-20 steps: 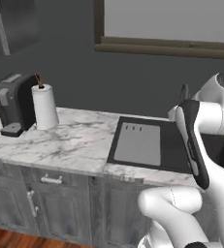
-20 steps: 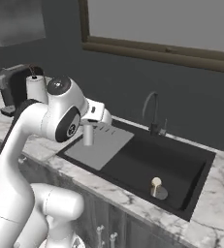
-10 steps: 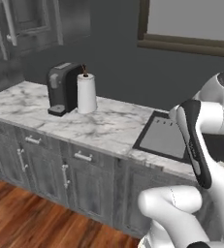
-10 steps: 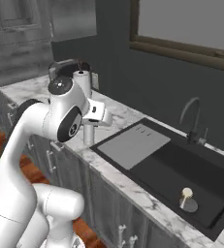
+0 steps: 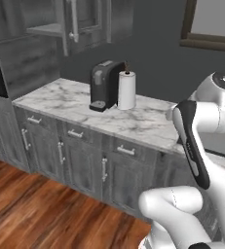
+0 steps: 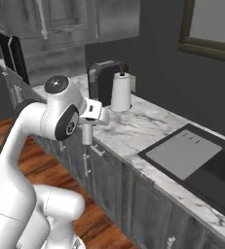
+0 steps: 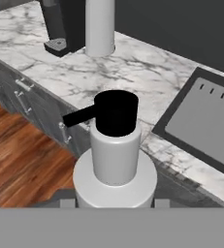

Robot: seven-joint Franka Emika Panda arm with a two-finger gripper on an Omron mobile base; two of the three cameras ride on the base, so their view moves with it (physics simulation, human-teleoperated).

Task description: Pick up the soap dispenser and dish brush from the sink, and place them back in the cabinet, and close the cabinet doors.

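- While the soap dispenser (image 7: 115, 150) rides upright in the gripper (image 6: 87, 132), its dark pump top points up at the hand camera, a carry posture that should suit standing it on the cabinet (image 5: 50, 29) shelf.
- Jaws are clenched on the bottle's sides high up; its white body fills the space between them.
- Relative to the paper towel roll (image 6: 121, 92), the dispenser hangs nearer the robot, beyond the marble counter (image 6: 133, 126) edge, over the drawers.
- Farther from the roll lies the sink (image 6: 196, 158).
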